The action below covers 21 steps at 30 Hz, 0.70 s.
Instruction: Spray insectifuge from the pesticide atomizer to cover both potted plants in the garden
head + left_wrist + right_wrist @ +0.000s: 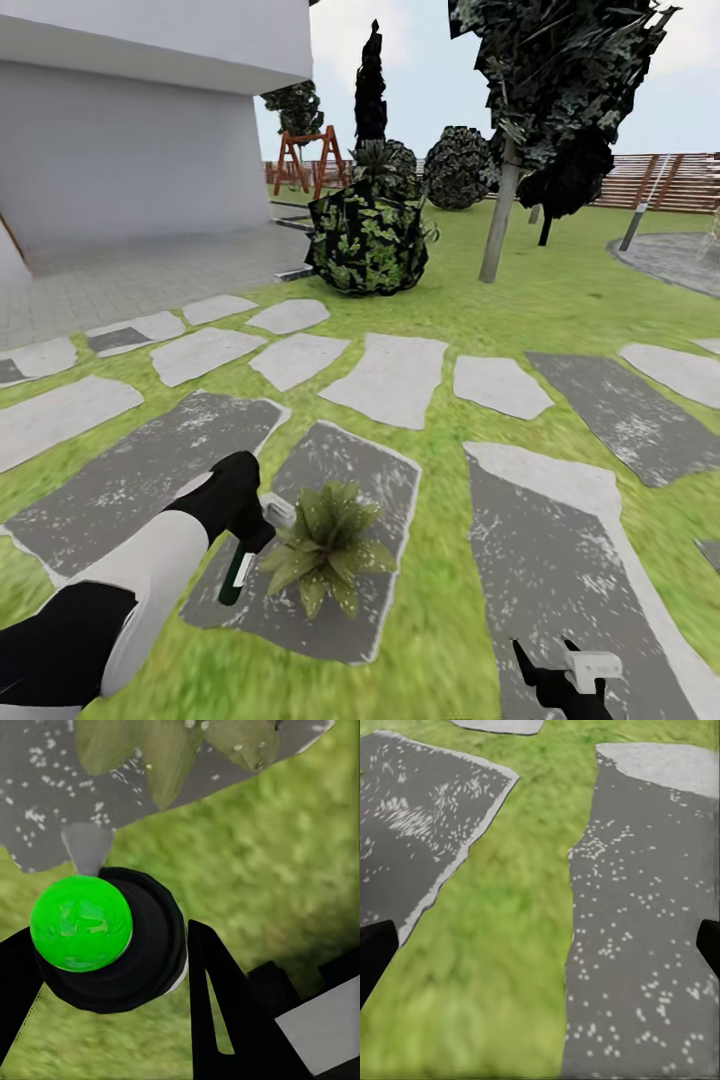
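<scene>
- Head view: your left hand is clamped on the pesticide atomizer, just beside the potted plant.
- Aim the nozzle over the leaves.
- R hand fingers apart, idle.

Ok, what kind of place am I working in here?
A garden, it seems: green lawn crossed by grey stepping stones, with trees and a slatted wooden fence behind. The left gripper holds the pesticide atomizer beside a small potted plant.
</scene>
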### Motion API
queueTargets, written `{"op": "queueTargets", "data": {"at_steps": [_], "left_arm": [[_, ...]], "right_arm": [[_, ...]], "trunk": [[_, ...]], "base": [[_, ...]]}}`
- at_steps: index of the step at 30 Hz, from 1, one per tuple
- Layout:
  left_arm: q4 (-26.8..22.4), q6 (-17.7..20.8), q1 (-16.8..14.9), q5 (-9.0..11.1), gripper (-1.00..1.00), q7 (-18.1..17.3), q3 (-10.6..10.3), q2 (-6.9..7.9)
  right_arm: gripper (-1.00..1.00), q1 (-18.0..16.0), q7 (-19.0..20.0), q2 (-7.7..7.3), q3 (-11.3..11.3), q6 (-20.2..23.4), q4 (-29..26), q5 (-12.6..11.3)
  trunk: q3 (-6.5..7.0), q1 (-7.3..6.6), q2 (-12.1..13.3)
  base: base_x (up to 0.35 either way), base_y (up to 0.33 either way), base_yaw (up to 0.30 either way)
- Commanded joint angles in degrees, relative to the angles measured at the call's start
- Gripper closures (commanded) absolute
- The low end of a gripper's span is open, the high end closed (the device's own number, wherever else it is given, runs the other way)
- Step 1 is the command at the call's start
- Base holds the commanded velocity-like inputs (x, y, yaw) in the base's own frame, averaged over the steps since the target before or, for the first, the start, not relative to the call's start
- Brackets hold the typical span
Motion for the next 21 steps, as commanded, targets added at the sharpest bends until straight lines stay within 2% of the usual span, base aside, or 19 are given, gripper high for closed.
{"op": "queueTargets", "data": {"at_steps": [1, 4, 5, 6, 9, 14, 21], "left_arm": [[0.0, 0.3, 0.2, -0.4, 1.00, -0.6, -0.1, 0.22], [0.6, 0.1, 1.0, -0.4, 1.00, -0.5, -0.2, 1.30], [0.7, 0.1, 1.7, -0.6, 1.00, -0.5, -0.2, 2.87], [0.7, 0.0, 2.0, -0.6, 1.00, -0.5, -0.2, 3.71], [0.8, 0.0, 2.4, -0.6, 1.00, -0.6, -0.2, 5.10], [0.8, -0.2, 4.0, -0.5, 1.00, -0.7, -0.1, 5.58], [1.2, -0.4, 5.6, -0.5, 1.00, -0.8, -0.1, 4.98]], "right_arm": [[-1.00, -0.1, 0.4, 0.03, -0.5, -0.2, 0.0, 0.3], [-1.00, -0.1, 0.4, 0.05, -0.5, -0.3, 0.0, 0.3], [-1.00, -0.1, 0.4, 0.08, -0.5, -0.3, 0.1, 0.3], [-1.00, -0.1, 0.4, 0.09, -0.5, -0.3, 0.1, 0.3], [-1.00, -0.1, 0.4, 0.08, -0.5, -0.3, 0.1, 0.3], [-1.00, -0.1, 0.4, 0.09, -0.5, -0.3, 0.1, 0.3], [-1.00, -0.1, 0.4, 0.08, -0.5, -0.3, 0.2, 0.3]], "trunk": [[-0.05, -0.01, 0.0], [-0.05, -0.01, 0.0], [-0.05, -0.01, 0.0], [-0.05, -0.01, 0.0], [-0.05, -0.01, 0.0], [-0.05, -0.01, 0.0], [-0.05, -0.01, 0.0]], "base": [[0.000, 0.000, -0.199], [0.000, 0.000, -0.063], [0.000, 0.000, -0.011], [0.000, 0.000, -0.006], [0.000, 0.000, -0.002], [0.000, 0.000, 0.000], [0.000, 0.000, 0.000]]}}
